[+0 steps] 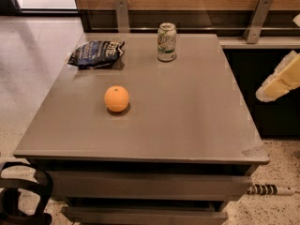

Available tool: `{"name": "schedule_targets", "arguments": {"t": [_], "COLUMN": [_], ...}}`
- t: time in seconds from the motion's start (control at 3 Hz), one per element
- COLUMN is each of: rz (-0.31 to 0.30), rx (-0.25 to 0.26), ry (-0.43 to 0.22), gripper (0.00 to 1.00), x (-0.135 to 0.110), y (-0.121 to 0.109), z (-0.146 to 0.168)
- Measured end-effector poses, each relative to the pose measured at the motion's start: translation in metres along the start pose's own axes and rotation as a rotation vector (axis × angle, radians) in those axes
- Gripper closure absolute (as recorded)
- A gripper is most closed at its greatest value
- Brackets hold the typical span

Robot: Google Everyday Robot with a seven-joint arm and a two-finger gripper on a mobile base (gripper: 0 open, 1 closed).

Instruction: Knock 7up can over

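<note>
On my bench [187,125] I count one 7up can [167,42], one orange [116,99] and one dark blue chip bag [96,54]; my one hand [277,82] hangs beyond its right edge.

7up can [167,42] stands upright at back of tabletop [187,111], near middle. Chip bag [96,54] lies at back left, apart from can. Orange [116,99] sits in front of bag, left of middle. Pincer [280,81] hangs past right side of tabletop, well apart from can.
</note>
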State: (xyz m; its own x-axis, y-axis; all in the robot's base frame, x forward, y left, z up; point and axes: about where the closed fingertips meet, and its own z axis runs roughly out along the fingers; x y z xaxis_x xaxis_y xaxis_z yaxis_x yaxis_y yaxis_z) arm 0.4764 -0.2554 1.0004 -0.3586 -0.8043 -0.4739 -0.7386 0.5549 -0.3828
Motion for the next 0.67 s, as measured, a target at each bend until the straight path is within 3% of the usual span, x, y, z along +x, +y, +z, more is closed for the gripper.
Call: {"name": "schedule_targets", "arguments": {"t": [0.33, 0.67], "rz": [0.181, 0.249], "rx": [0.05, 0.074], "ry": [-0.26, -0.436], "gripper": [0.0, 0.0], "x": [-0.012, -0.05], "y": [-0.05, -0.093], "z": [0.033, 0.052]}}
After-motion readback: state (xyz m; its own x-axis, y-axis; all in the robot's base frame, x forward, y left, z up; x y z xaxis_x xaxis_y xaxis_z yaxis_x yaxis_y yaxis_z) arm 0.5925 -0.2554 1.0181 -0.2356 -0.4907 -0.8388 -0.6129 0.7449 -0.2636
